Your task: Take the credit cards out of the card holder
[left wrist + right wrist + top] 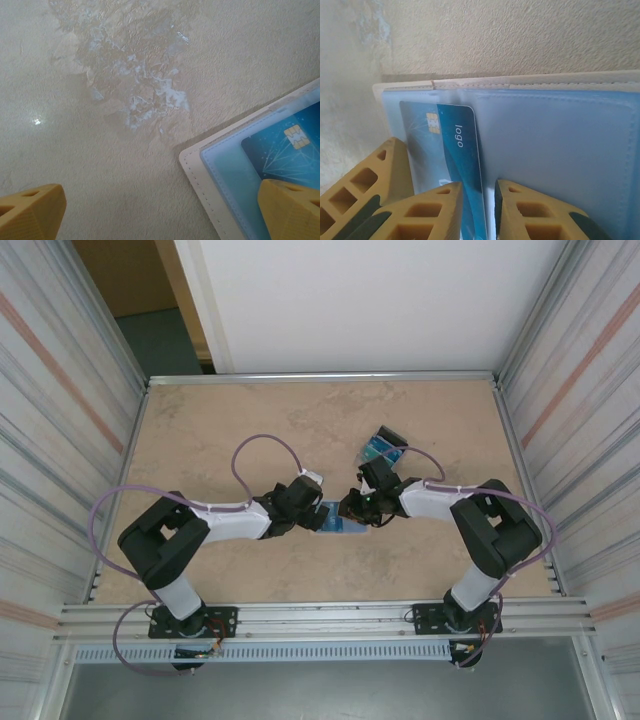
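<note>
Card holder [545, 150] lies open; we see the left pincer [160, 212] wide open and empty, the right pincer [479, 210] barely parted astride a credit card [455, 145], grip unclear.

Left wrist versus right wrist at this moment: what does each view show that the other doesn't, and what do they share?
Left wrist: the left gripper spread wide, one finger over the card holder, and a pale worn patch on the table. Right wrist: the right gripper slightly parted with the long edge of the card between its fingers, and the word "logo" printed on it. Both: the open card holder's pale blue panel, the blue chip card tucked in it, and bare table beyond.
</note>
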Controlling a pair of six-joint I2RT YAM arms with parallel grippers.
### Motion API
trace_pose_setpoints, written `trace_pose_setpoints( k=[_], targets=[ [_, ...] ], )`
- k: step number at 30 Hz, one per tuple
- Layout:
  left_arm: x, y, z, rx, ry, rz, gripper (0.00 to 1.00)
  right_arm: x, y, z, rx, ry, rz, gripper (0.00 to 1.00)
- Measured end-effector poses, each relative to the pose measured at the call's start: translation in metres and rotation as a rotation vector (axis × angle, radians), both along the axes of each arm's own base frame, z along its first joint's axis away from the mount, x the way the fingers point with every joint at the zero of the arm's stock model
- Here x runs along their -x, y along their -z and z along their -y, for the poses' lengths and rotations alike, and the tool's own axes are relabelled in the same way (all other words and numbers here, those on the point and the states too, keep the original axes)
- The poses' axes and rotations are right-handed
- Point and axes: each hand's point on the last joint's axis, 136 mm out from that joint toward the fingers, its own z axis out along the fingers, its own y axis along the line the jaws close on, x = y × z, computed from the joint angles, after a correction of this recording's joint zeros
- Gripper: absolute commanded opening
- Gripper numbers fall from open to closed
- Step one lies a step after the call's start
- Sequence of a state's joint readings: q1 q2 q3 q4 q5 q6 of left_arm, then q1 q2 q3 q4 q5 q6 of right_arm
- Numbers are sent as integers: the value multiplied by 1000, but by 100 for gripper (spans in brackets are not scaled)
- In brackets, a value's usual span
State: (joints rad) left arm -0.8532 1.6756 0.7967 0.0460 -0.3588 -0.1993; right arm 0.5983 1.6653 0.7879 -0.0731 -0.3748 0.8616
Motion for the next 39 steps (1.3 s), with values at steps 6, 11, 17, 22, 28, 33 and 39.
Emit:
trace_pose_setpoints(
  k=[6,11,17,22,28,33,39],
  targets=[
    [1,1,-1,-4,-1,-3,99,-1,-1,-4,-24,-1,-3,23],
    [1,2,-1,-3,-5,-7,99,-2,0,-5,-30,6,-9,22],
    [1,2,-1,-3,-6,-8,99,-2,1,-6,-37,6,-1,22],
    [1,2,-1,-2,-7,-8,99,0,1,-9,-81,9,-9,20],
    [1,2,-2,-2,-12,-10,99,0,1,-12,-169,30,-24,15],
    [1,2,-3,-6,-17,-7,99,0,0,-13,-214,40,-28,12],
    [0,2,-5,-12,-23,-4,99,-1,-1,-15,-246,38,-23,14]
  ],
)
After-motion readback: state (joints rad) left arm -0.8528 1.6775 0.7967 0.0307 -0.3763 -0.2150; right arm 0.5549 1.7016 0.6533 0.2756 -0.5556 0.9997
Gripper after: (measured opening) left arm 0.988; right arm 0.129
